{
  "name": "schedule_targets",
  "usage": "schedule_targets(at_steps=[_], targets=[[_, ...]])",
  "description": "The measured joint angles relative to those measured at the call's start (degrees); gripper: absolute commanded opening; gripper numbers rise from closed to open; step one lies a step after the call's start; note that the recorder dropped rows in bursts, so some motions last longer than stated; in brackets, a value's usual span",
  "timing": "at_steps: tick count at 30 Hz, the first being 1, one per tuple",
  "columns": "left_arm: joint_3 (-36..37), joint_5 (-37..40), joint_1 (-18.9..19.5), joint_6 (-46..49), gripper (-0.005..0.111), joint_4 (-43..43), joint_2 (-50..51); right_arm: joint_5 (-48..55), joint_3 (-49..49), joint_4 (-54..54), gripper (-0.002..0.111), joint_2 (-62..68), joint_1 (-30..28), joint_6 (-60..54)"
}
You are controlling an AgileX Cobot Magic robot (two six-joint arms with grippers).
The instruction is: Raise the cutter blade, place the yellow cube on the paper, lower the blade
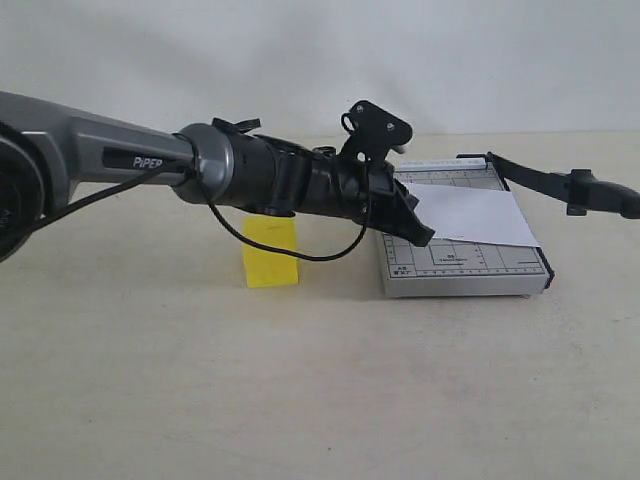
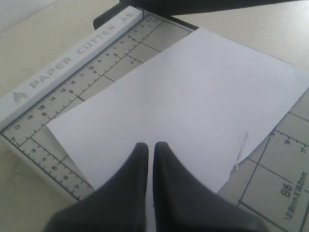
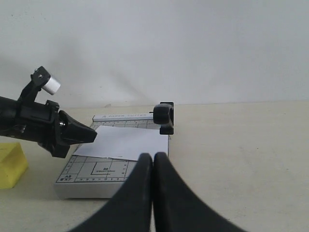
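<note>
The grey gridded trimmer [image 1: 470, 268] lies right of centre with the white paper [image 1: 472, 213] skewed on its base. Its black cutter blade [image 1: 545, 178] is tilted up off the base, handle [image 1: 600, 194] pointing right. My left gripper [image 1: 424, 236] hovers shut and empty just over the paper's near-left part [image 2: 193, 106]; its tips [image 2: 150, 147] are almost touching. The yellow cube [image 1: 271, 252] rests on the table left of the trimmer, partly behind my left arm. My right gripper [image 3: 153, 157] is shut and empty, facing the blade handle [image 3: 164, 117] from a distance.
The beige table [image 1: 300, 380] stretches out in front of the trimmer and cube. A white wall closes off the back. The left arm's black cable [image 1: 290, 250] hangs in front of the cube. From the right wrist, the cube [image 3: 10, 164] and left gripper [image 3: 77, 133] appear beside the trimmer [image 3: 96, 171].
</note>
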Motion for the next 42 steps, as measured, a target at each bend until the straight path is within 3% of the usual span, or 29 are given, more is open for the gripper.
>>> schedule_targets(at_steps=[17, 28, 42], targets=[[-0.89, 0.00, -2.41, -0.48, 0.004, -0.84, 2.14, 0.00, 0.00, 0.00, 0.001, 0.00, 0.00, 0.00], [-4.93, -0.67, -2.50, -0.60, 0.004, -1.71, 4.59, 0.00, 0.25, 0.00, 0.001, 0.00, 0.00, 0.00], [-5.02, -1.25, -2.77, -1.29, 0.004, -1.95, 4.62, 0.00, 0.25, 0.00, 0.001, 0.00, 0.00, 0.00]])
